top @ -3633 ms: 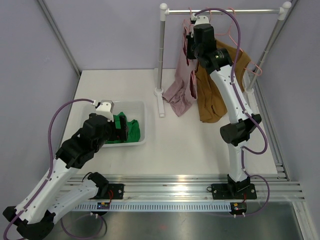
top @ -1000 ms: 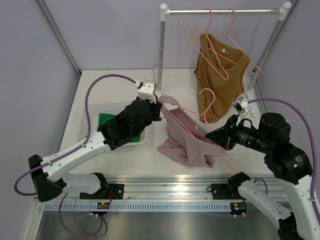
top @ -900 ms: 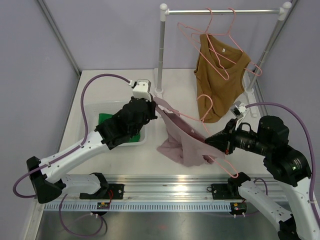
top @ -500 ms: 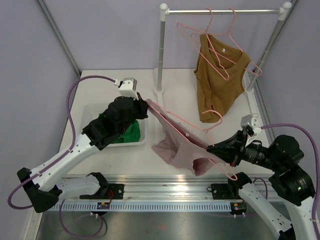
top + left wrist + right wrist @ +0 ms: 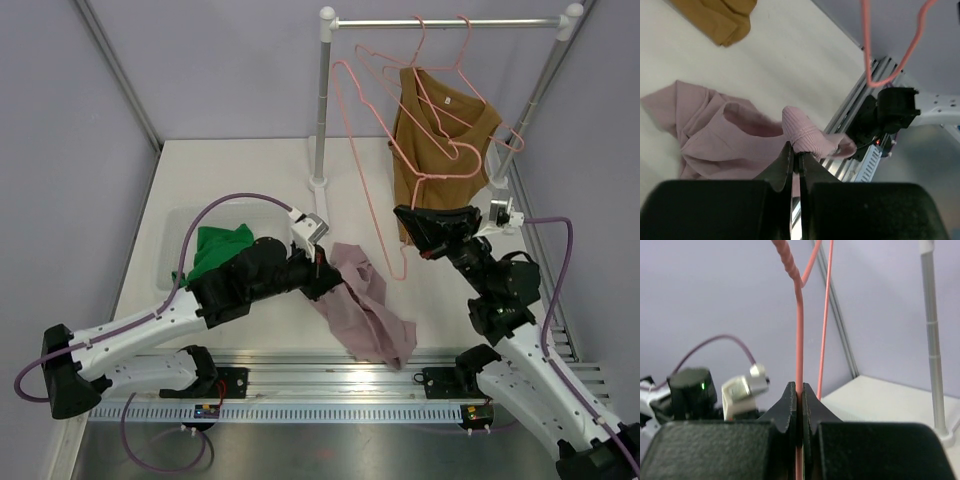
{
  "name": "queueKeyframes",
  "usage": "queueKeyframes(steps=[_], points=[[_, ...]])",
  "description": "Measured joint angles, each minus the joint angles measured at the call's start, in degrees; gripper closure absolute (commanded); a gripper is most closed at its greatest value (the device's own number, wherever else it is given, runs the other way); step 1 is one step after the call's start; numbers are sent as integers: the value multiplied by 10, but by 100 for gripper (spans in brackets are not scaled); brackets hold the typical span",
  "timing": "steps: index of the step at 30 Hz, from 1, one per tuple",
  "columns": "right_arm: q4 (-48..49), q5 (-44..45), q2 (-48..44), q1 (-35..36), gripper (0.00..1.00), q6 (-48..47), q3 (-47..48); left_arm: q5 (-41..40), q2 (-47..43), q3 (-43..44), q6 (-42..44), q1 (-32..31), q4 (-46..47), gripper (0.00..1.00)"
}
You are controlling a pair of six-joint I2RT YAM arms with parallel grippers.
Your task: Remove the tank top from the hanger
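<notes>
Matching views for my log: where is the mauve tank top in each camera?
Top external: mauve tank top low centre, on the table, in the left tool.
Left wrist: centre-left, a fold pinched at the tool.
Right wrist: not in it.
Shared landmark: pink hanger, in all three.

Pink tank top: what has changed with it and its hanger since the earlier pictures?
The pink tank top slid off the hanger and dropped onto the table, a fold pinched in the left pincer. The right pincer swung the bare hanger upward. The brown tank top stayed on the rail.
</notes>
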Motion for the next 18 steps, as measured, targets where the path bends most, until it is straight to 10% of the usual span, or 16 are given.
queueKeyframes(steps=[3,7,10,18], points=[[18,31,38,0,100,7,31,-20,1,-21,-4,-1,-18,88],[-177,76,62,0,100,-15,196,-72,1,-18,-1,-1,-56,24],[-295,110,82,0,100,-47,308,-101,0,1,0,-1,-104,1],[-555,154,224,0,100,-130,506,-204,-32,132,3,-1,-277,1]])
